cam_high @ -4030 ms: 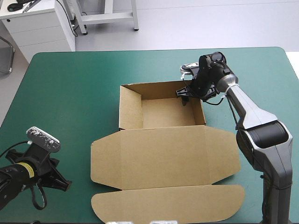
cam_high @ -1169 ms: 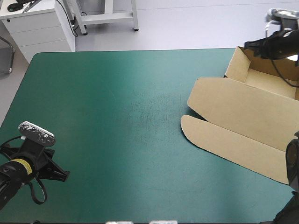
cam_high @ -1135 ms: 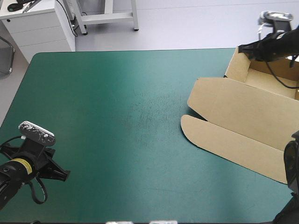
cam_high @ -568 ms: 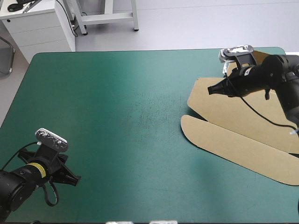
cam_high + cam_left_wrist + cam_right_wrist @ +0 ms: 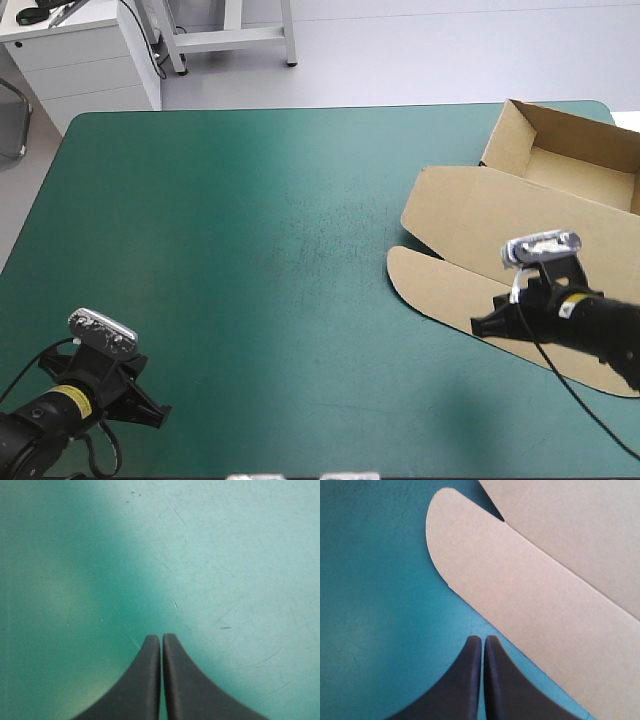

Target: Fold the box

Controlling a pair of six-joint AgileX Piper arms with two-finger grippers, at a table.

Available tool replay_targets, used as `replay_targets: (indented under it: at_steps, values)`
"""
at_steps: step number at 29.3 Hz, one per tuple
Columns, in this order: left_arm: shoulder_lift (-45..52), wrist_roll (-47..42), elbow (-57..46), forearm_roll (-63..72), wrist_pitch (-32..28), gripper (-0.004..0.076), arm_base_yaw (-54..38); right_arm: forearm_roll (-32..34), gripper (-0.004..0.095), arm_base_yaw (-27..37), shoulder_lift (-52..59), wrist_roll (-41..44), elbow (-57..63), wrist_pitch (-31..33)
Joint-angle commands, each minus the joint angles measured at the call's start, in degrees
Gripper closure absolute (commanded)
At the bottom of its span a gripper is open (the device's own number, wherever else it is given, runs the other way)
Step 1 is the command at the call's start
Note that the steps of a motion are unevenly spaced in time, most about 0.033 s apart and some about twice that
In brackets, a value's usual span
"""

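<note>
box (image 5: 500,210) is parked at the table's far right corner; tray (image 5: 585,172) walls up, only bare board inside, lid flat; right gripper (image 5: 481,639) pinched together just beside the rounded flap (image 5: 510,590); left gripper (image 5: 161,637) also together, well apart over teal-green cover (image 5: 250,250)

The left gripper (image 5: 161,636), with its two broad black fin-shaped fingers (image 5: 142,685) pressed together in one pointed arch, hangs over the teal-green table cover (image 5: 235,545). From the tip, a short pale scratch (image 5: 175,605) lies at twelve o'clock and a small dark dash (image 5: 226,627) at three o'clock. The cover is darker toward nine o'clock.
</note>
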State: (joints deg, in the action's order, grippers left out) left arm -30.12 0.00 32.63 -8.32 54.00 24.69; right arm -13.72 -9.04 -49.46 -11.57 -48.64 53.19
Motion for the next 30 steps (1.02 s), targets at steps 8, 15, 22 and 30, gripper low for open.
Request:
replay_targets:
  at_steps: [8,15,22,30]
  values:
    - [3.81,-0.31,-3.77,0.29,-3.13,0.0731,0.03,-1.17,0.0909,0.03,17.11,-2.87,15.83,-3.78]
    - [3.81,-0.31,-3.78,0.55,-3.82,0.0731,0.03,-1.01,0.0909,0.03,23.67,-3.46,18.81,-5.80]
    - [3.81,-0.31,-3.78,0.55,-3.82,0.0731,0.03,-1.41,0.0909,0.03,24.81,-3.39,20.53,-6.72]
    - [3.81,-0.31,-3.78,0.55,-3.82,0.0731,0.03,-1.39,0.0909,0.03,24.81,-3.30,20.56,-6.68]
